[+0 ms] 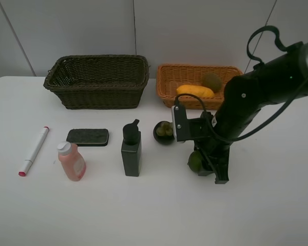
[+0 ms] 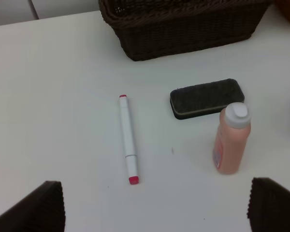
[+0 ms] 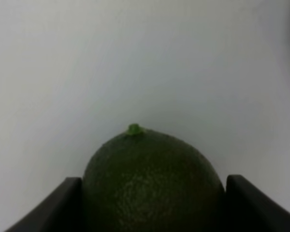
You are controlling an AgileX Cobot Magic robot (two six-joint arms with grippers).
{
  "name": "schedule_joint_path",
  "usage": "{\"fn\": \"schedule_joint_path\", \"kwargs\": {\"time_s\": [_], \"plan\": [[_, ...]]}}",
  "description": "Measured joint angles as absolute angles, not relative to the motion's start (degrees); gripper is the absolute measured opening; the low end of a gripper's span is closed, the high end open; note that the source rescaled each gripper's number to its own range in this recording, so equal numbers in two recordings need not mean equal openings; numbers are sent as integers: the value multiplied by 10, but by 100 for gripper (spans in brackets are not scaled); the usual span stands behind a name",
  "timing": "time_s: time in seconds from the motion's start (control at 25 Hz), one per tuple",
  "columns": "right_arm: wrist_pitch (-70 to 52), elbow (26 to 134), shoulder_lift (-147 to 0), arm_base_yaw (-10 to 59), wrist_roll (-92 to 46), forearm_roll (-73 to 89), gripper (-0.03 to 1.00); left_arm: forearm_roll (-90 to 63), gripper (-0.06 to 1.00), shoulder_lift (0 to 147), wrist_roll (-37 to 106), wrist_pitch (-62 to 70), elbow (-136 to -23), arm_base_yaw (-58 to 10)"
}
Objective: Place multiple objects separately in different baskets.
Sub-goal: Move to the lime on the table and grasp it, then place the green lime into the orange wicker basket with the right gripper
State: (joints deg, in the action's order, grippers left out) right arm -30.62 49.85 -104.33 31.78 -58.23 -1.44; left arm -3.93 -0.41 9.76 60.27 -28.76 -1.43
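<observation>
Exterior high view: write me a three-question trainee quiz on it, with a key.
1. True or false: the yellow mango lies in the orange-tan basket.
2. The right gripper is closed on: A) green lime B) kiwi C) mangosteen.
3. Name the leftmost thing on the table in the high view.
Key: 1 true; 2 A; 3 the white marker.
</observation>
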Motion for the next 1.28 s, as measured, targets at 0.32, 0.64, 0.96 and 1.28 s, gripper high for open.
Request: {"fn": "schedule_joint_path", "kwargs": {"time_s": [0.32, 0.64, 0.96, 1.28], "plan": [[-315, 502, -1043, 318, -582, -14, 18, -39, 100, -4, 98, 603, -288, -14], [-420, 586, -1044, 314, -582, -9, 18, -39, 100, -4, 98, 603, -288, -14], [-461, 685, -1044, 261, -581, 16, 18, -39, 100, -4, 98, 603, -288, -14], [-441, 772, -1044, 180, -571, 22, 18, -39, 100, -4, 98, 603, -288, -14]]}}
